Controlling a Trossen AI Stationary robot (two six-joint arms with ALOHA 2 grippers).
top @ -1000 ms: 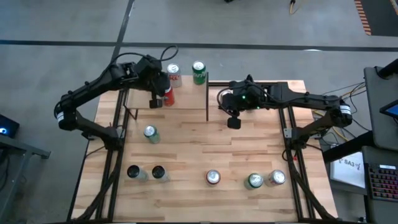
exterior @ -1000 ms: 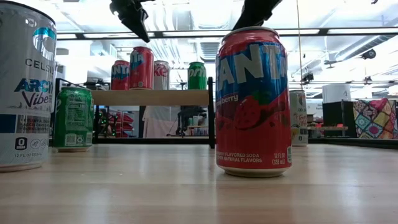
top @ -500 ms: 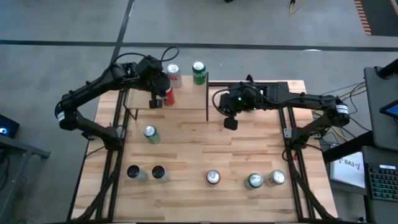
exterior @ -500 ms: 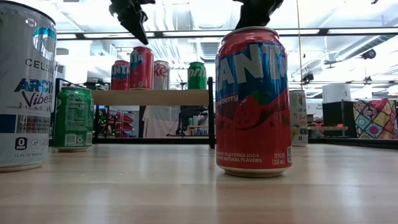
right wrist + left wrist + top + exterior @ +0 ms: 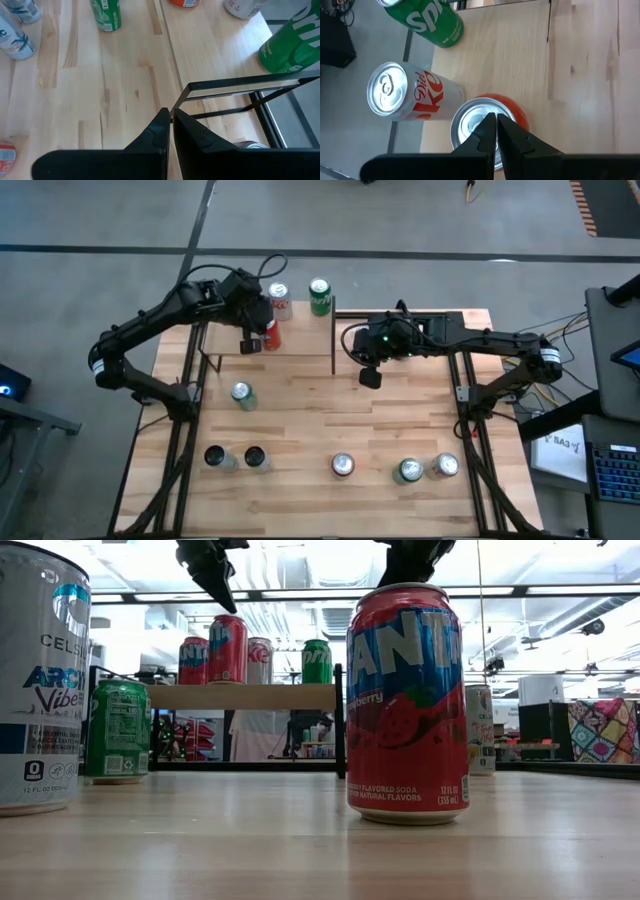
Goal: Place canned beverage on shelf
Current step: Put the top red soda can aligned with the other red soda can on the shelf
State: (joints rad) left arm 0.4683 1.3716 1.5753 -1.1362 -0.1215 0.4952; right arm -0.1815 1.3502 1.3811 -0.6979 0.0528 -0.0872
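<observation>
Right arm holds still near the shelf

Left tool point(image 5: 247, 346) hangs clenched, empty, over the red can point(image 5: 490, 117) on the shelf point(image 5: 520, 55); right tool point(image 5: 370, 377), clenched and empty, is holding still just right of the shelf's right post, so another pick looks next.

The counter point(image 5: 400, 430) is pale wood in plank stripes; the shelf point(image 5: 245, 696) is plain light wood with thin black posts. On it stand a green Sprite can point(image 5: 427, 20), a silver Diet Coke can point(image 5: 405, 95) with red lettering, and a red can point(image 5: 492, 117) with a silver top. Nearest in the low view is a red strawberry Fanta can point(image 5: 408, 705) with blue-outlined white lettering, and a white Celsius can point(image 5: 40, 680) with blue print.
</observation>
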